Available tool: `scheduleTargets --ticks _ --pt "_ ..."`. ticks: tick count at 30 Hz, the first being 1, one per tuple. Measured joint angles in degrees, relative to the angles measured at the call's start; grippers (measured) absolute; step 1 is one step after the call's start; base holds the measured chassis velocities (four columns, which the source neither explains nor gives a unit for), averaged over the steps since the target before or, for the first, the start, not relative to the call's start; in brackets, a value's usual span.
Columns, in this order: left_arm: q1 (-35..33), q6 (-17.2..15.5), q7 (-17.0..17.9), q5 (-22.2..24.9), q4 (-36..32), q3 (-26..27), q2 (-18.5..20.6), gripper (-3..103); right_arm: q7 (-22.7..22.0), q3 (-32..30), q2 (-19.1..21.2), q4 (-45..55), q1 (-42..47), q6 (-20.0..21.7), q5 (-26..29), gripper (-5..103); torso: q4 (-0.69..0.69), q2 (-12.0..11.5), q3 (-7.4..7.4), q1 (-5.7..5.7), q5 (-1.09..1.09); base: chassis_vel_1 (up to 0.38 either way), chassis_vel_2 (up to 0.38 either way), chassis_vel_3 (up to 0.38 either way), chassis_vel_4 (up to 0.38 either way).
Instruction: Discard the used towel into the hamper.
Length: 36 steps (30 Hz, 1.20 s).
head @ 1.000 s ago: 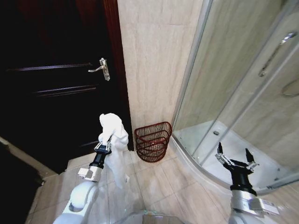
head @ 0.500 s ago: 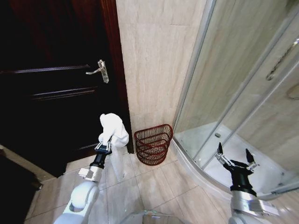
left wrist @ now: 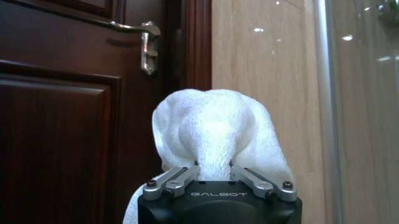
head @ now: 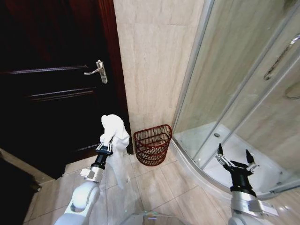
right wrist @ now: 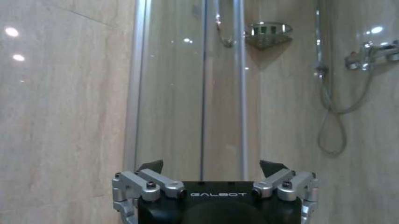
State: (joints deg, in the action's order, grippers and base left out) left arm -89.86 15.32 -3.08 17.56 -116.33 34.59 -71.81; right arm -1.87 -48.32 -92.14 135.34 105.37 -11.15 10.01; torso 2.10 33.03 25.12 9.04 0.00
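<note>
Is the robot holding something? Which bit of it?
Yes. The left tool pinches the white towel at a bunched fold near its top; the rest hangs down. The right tool is open, holding nothing.

So the left gripper (left wrist: 215, 175) has its jaws clamped on a white towel (left wrist: 212, 126), which bunches up in a rounded lump just past the fingertips and droops down both sides of them. Beyond the towel there's a dark wooden door (left wrist: 62, 116) with a metal lever handle (left wrist: 145, 41), then a beige tiled wall (left wrist: 281, 70) next to it.
</note>
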Motion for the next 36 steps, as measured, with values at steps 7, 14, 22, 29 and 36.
scheduleTargets --ticks 7,14,22,29,36 --pt "0.3 0.3 -0.4 -0.2 0.4 -0.4 -0.3 8 -0.1 -0.1 0.0 -0.1 0.3 -0.1 0.1 100 0.0 0.0 0.01 0.01 0.0 -0.065 -0.068 -0.075 -0.067" --pt "5.6 -3.8 -1.9 -1.1 -1.8 -2.6 0.8 8 0.0 0.3 0.0 -0.9 -0.3 0.0 -0.4 100 -0.01 0.0 0.03 0.02 0.0 -0.052 -0.039 -0.025 -0.026" --pt "18.1 -10.9 -0.9 1.8 -3.5 -8.8 3.3 8 0.7 0.9 0.0 -2.2 -0.9 0.5 -1.8 100 0.0 0.0 0.04 0.03 0.0 0.0 0.0 0.0 0.0" --pt "33.1 -13.4 1.3 7.7 -1.2 -15.8 6.6 8 0.7 0.0 0.0 -2.4 -0.6 0.5 -1.6 100 -0.01 0.0 0.05 0.03 0.0 0.0 0.0 0.0 0.0" --pt "52.0 -11.5 3.2 14.7 8.6 -25.7 9.0 8 0.3 -1.5 0.0 -2.1 0.4 -0.1 -0.6 100 -0.02 0.1 0.05 0.03 0.01 0.0 0.0 0.0 0.0"
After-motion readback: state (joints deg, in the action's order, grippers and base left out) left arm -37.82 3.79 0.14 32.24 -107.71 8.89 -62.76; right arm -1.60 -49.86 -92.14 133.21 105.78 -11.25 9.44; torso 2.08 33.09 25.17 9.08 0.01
